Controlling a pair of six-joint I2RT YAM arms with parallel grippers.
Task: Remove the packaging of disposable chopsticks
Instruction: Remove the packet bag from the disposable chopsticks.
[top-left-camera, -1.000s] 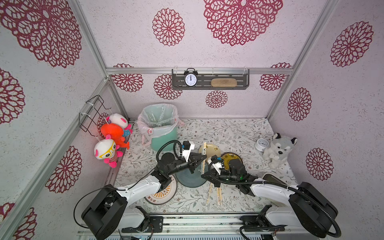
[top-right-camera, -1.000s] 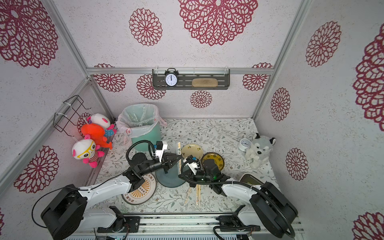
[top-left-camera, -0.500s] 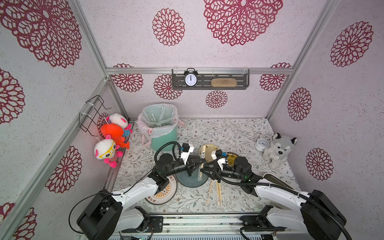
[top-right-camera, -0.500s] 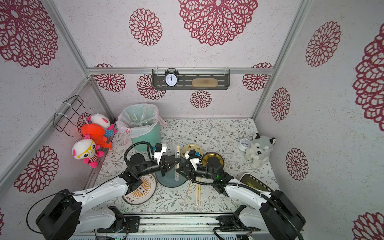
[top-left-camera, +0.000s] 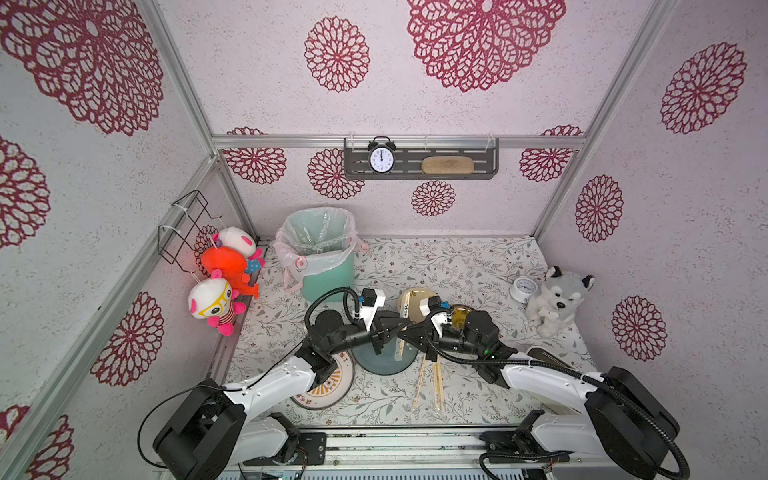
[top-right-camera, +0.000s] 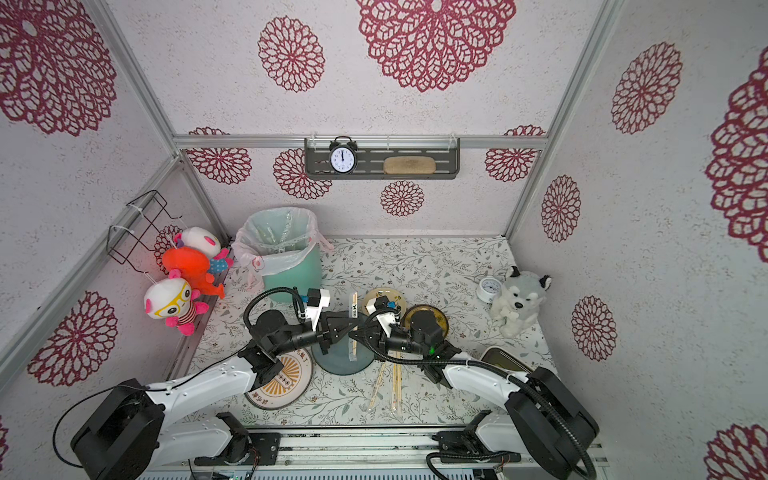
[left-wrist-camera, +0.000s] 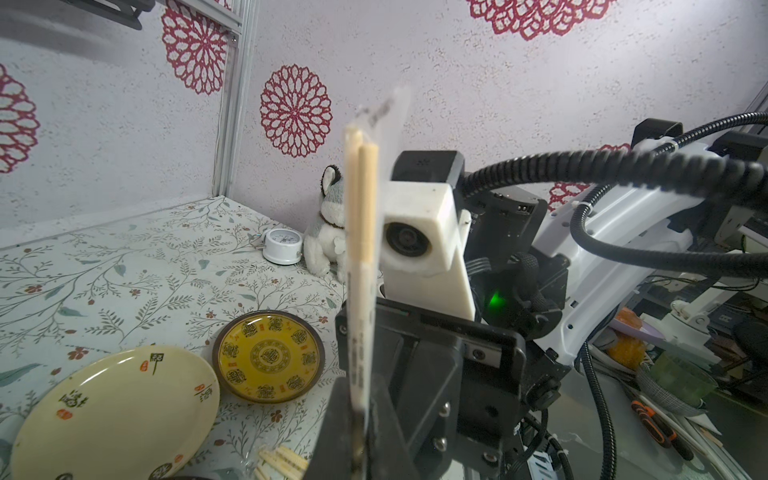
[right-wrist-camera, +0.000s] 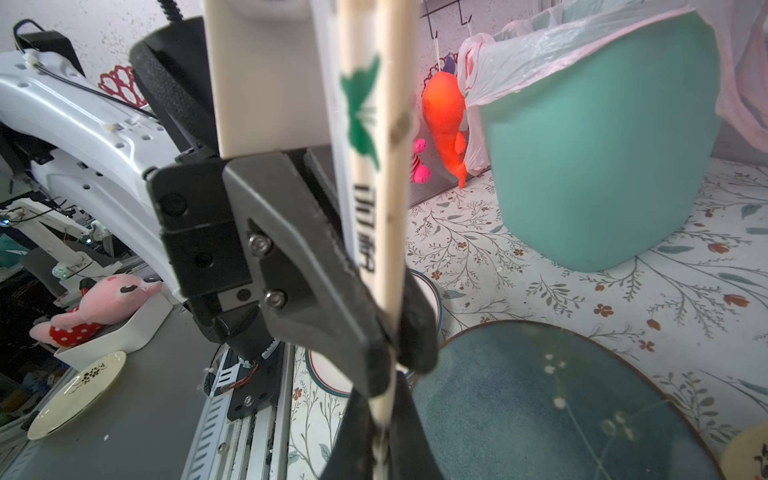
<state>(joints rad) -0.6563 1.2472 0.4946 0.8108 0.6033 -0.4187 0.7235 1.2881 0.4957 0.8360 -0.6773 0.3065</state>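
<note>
- Plastic sleeve (right-wrist-camera: 359, 124), clear with a green print, wraps the chopsticks (left-wrist-camera: 360, 199). The pair is held up over the teal plate (top-left-camera: 374, 361), and the sleeve's loose end flaps past the stick ends.
- Left pincer (right-wrist-camera: 395, 361) is pinched narrow on the sleeved pair. Right pincer (right-wrist-camera: 380, 440) is clamped on it right beside, with the tips nearly touching.
- I cannot tell whether either one bites film alone or wood through the film.
- Risk: if both squeeze wood, pulling apart would likely only stretch or rip the film, or snap a thin stick.
- Risk: the slick film may slide out of a light pinch. That would drop the pair onto the plate or the counter (top-left-camera: 457, 266), among the other pairs (top-left-camera: 436, 386) lying there.
- Risk: with the tips this close, the pincers may knock each other and twist the pair askew.
</note>
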